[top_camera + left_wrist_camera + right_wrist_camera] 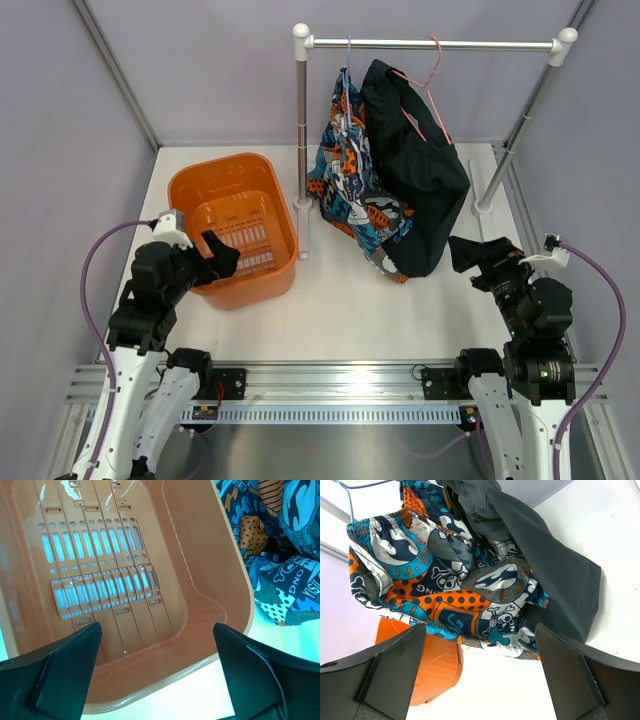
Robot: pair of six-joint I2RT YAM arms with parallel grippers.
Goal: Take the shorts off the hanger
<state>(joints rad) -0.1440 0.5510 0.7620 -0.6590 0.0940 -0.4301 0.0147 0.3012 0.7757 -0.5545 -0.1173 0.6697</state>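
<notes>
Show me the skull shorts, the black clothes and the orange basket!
skull shorts (470, 590): right wrist view, middle of the patterned fabric.
black garment (425, 185): top view, middle of the cloth.
orange basket (200, 555): left wrist view, its inner side wall.

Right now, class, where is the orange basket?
In the top view, the orange basket stands on the left, beside the rail's left post.

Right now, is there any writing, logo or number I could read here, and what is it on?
"LONG": on the patterned shorts, left wrist view.
"YISI": on a ring emblem of the same shorts, right wrist view.
Other letters on the shorts are cut by folds; not readable whole.
Orange basket, black garment: no text seen.
Small sticker on the rail: too small to read.
</notes>
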